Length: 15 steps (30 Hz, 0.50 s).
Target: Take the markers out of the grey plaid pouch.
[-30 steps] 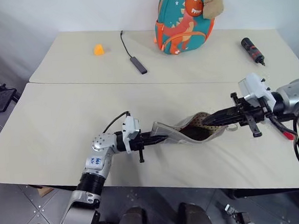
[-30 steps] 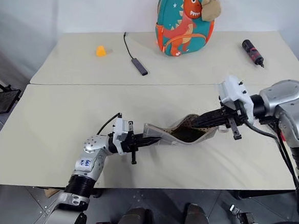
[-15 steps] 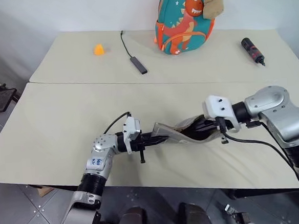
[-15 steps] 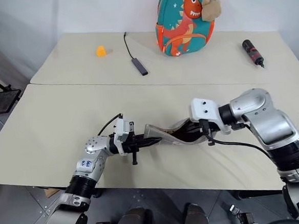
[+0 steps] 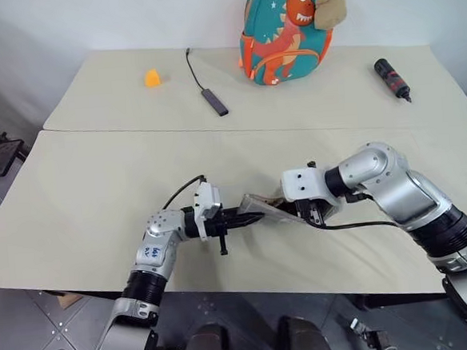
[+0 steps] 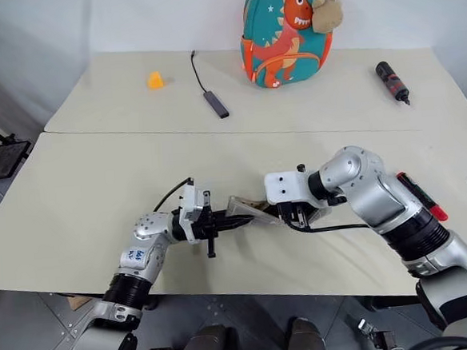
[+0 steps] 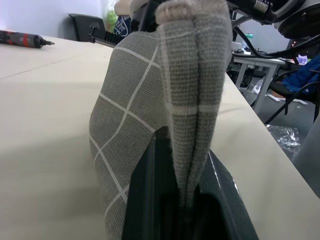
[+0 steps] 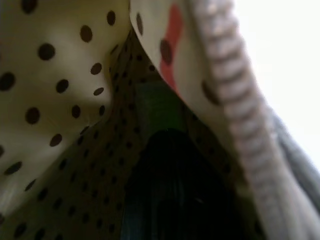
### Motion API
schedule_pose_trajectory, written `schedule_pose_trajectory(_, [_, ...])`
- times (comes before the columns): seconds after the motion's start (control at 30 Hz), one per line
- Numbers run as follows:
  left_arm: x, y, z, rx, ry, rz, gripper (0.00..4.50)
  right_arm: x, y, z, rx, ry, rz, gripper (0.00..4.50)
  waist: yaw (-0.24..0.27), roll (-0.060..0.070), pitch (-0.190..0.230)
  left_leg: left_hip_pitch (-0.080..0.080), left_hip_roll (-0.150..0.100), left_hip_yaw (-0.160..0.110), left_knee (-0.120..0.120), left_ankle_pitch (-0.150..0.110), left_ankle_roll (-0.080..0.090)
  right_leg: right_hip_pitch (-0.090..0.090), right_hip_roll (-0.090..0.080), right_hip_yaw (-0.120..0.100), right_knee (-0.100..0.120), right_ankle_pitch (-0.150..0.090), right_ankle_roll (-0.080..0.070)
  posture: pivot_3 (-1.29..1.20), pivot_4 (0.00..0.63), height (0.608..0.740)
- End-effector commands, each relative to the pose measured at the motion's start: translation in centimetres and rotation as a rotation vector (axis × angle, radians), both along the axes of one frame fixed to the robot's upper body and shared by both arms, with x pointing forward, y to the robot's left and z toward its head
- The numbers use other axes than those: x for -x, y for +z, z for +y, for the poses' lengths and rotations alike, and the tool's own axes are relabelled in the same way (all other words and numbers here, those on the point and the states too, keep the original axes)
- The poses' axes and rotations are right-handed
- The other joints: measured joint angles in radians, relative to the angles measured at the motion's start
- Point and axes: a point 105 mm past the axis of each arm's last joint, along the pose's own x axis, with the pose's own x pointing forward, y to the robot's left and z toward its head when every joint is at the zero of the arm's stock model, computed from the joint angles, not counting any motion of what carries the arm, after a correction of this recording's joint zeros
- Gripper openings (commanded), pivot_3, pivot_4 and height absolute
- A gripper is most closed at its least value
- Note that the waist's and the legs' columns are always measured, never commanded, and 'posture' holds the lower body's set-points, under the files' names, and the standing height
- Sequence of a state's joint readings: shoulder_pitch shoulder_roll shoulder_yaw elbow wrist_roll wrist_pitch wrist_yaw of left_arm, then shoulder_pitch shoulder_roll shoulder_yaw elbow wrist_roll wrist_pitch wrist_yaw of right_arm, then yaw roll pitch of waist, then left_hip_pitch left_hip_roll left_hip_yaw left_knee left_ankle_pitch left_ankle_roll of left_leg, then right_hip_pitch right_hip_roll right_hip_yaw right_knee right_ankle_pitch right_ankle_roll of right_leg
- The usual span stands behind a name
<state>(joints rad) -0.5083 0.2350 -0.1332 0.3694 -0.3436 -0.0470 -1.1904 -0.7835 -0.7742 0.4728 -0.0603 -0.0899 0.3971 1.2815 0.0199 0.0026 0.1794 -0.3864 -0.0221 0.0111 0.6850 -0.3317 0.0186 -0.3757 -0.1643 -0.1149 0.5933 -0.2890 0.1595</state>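
Markers sit hidden inside the soft, floppy grey plaid pouch [image 5: 261, 207] (left fingers [image 5: 248, 217] clamp its end; right fingers [image 6: 295, 212], shut, reach inside).

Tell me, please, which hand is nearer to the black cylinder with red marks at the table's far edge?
Right. The right hand is inside the grey plaid pouch, on the cylinder's side; the left hand grips the pouch's opposite end, farther away.

Bright, even light overhead; right wrist view dim and blurred
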Motion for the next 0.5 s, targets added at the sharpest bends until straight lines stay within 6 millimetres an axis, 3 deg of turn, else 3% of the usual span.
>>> schedule_pose_trajectory(0.03, [0.1,0.09,-0.4,0.002,-0.009,-0.005,0.0,-0.51,-0.6,0.36,0.01,-0.023,0.014,0.01,-0.003,0.0,0.0,0.0,0.0,0.0,0.0,0.0,0.0,0.0,0.0,0.0,0.0,0.0,0.0,0.0,0.15,0.74])
schedule_pose_trajectory(0.13, [0.09,0.11,-0.41,0.004,-0.007,-0.007,0.0,-0.62,-0.68,0.79,-0.008,-0.022,0.022,0.6,-0.006,0.0,0.0,0.001,0.0,0.0,0.0,0.0,0.0,0.0,0.0,0.0,0.001,0.0,0.0,0.0,0.15,0.74])
schedule_pose_trajectory(0.4, [0.08,0.04,-0.16,0.002,0.004,-0.007,0.0,-0.15,-0.81,0.79,0.01,0.014,0.038,3.03,-0.017,0.0,0.0,0.001,0.0,0.0,0.0,0.0,0.0,0.0,0.0,0.0,0.001,0.0,0.0,0.0,0.15,0.74])
schedule_pose_trajectory(0.5, [0.06,0.04,-0.19,0.003,0.004,-0.007,0.0,-0.06,-1.33,0.94,0.018,0.022,0.038,3.03,-0.018,0.0,0.0,0.001,0.0,0.0,0.0,0.0,0.0,0.0,0.0,0.0,0.001,0.0,0.0,0.0,0.15,0.74])
